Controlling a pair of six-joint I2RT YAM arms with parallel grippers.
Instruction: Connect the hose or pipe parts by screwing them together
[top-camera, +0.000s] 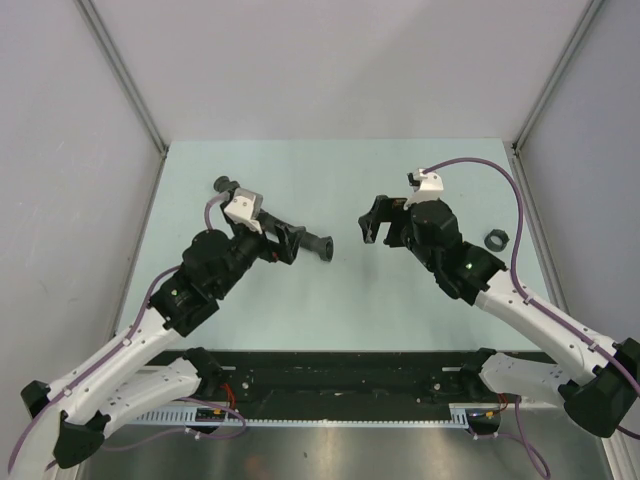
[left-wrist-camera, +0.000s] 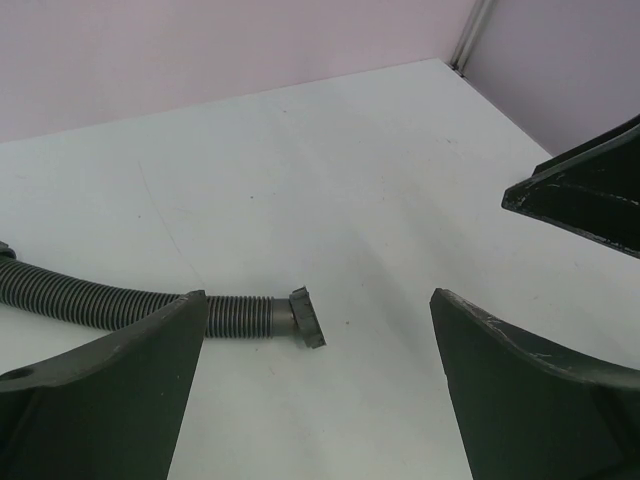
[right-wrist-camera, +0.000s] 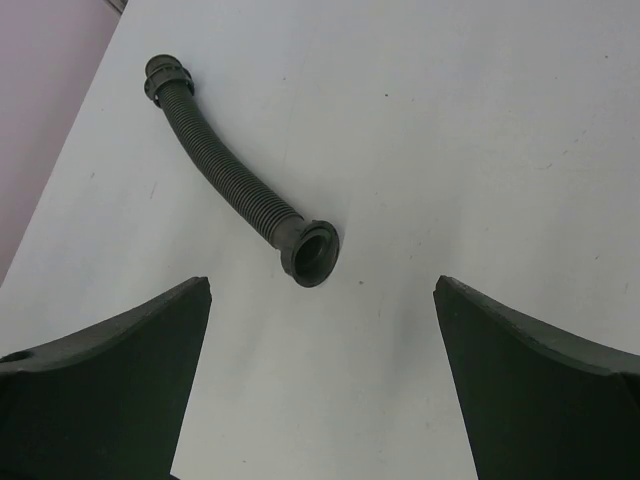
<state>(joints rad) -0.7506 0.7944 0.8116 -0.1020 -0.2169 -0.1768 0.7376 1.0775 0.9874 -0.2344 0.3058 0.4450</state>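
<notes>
Both pairs of fingers stand wide apart and hold nothing. The corrugated hose (right-wrist-camera: 225, 165) lies flat on the worktop (top-camera: 330, 170). It runs slantwise from toward the far left corner to the middle, where its collared end (top-camera: 325, 247) faces the right arm. The ring nut (top-camera: 497, 239) sits by the right edge, beside the right arm and well apart from the hose.

The step in hand looks like the first pick-up. The left fingers (left-wrist-camera: 110, 400) hang over the hose, with the collar showing between them and the ribbed body passing behind one finger. A good grasp would turn the wrist so the fingers fall on either side of the smooth neck just behind the collar. Gripping there rather than on the soft ribs should keep the end from drooping while the nut is turned on. The right fingers (right-wrist-camera: 540, 390) point away from the nut, so that arm would have to swing toward the right edge and take the nut by its rim, leaving the bore free.

Only the top view shows the nut, and there the left arm covers the hose's middle. The right wrist view gives the whole hose, the collar's open mouth and a second fitting at the far end. The left wrist view shows the collar edge-on.
</notes>
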